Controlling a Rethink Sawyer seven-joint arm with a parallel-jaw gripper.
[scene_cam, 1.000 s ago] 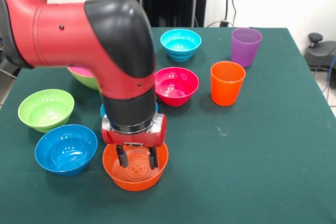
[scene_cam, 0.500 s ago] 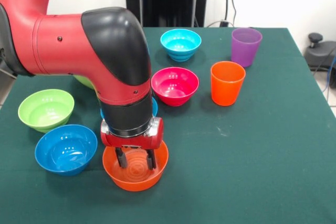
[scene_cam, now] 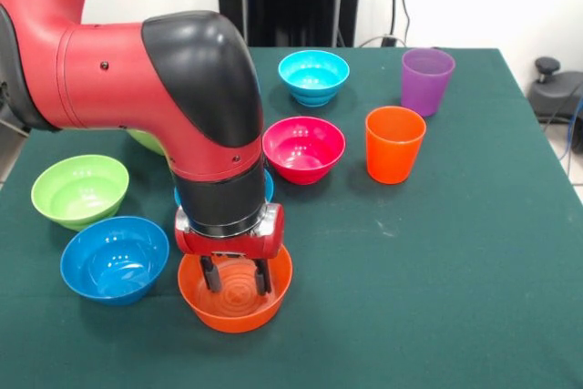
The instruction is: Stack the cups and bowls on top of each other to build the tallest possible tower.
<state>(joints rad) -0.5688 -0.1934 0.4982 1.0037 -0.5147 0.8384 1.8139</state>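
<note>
Nothing has shifted since a moment ago: no writing is legible, and the black-fingered gripper (scene_cam: 237, 277), parted and holding nothing, hangs inside the glossy orange plastic bowl (scene_cam: 235, 301) at lower centre, beside the blue bowl (scene_cam: 114, 259), the red-and-black arm (scene_cam: 173, 107) hiding bowls behind.

Glossy, smooth orange plastic bowl (scene_cam: 235, 296) and translucent purple plastic tumbler (scene_cam: 426, 80) on a matt dark green cloth table cover (scene_cam: 437, 271); shiny red-and-black hard-shelled robot arm (scene_cam: 164, 88).
</note>
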